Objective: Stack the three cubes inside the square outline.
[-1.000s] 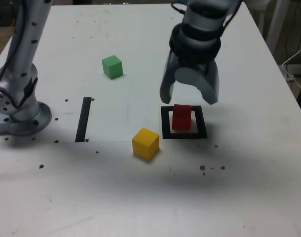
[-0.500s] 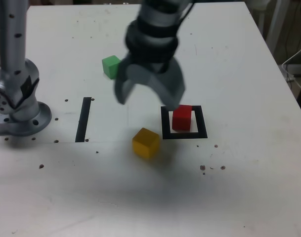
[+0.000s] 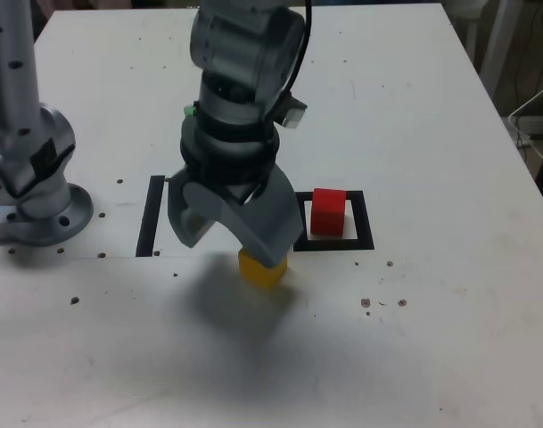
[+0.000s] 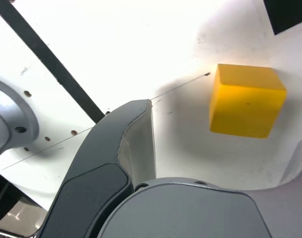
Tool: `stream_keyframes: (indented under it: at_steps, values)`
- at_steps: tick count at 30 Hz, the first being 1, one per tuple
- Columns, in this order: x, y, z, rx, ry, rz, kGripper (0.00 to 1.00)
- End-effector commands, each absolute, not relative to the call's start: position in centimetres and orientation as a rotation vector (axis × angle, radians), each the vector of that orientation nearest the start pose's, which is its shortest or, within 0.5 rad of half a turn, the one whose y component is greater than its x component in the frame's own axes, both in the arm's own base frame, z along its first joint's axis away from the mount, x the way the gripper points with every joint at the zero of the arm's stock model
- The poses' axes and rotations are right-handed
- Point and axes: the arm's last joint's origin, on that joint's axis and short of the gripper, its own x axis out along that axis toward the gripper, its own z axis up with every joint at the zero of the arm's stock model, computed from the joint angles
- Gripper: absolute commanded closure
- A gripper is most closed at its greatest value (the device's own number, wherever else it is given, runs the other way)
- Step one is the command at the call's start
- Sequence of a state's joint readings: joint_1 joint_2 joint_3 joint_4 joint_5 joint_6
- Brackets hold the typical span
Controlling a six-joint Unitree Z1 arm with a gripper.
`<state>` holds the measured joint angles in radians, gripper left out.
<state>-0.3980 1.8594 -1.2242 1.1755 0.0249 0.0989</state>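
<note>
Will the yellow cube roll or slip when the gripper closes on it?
The yellow cube has flat faces and sharp edges, so it probably won't roll. Its matte surface suggests fair grip. It looks solid and rigid, unlikely to deform between the open gripper.

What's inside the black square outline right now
Only the red cube stands inside the square outline, with nothing on top of it. The open gripper hangs over the yellow cube outside the frame and covers part of the outline's left side in the exterior view.

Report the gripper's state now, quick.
Gripper: open, holding nothing, jaws spread above the yellow cube, which sits on the table.
</note>
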Motion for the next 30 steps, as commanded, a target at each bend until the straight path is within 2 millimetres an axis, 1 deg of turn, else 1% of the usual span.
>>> stream_keyframes:
  at_steps: [1,6,14,20,21,23,27,30]
  values:
    - [26.1,-10.9,23.8,0.458,1.775,-0.35,0.06]
    - [26.4,-10.9,23.5,0.473,1.773,-0.335,0.11]
    - [27.1,-11.3,22.2,0.486,1.756,-0.306,0.17]
    - [27.2,-11.6,22.1,0.502,1.753,-0.278,0.23]
    - [27.2,-11.6,22.1,0.503,1.754,-0.277,0.25]
    - [27.2,-11.6,22.1,0.504,1.754,-0.27,0.33]
    - [27.3,-11.6,22.0,0.501,1.747,-0.257,0.49]
    - [27.3,-11.6,21.9,0.494,1.742,-0.257,0.57]
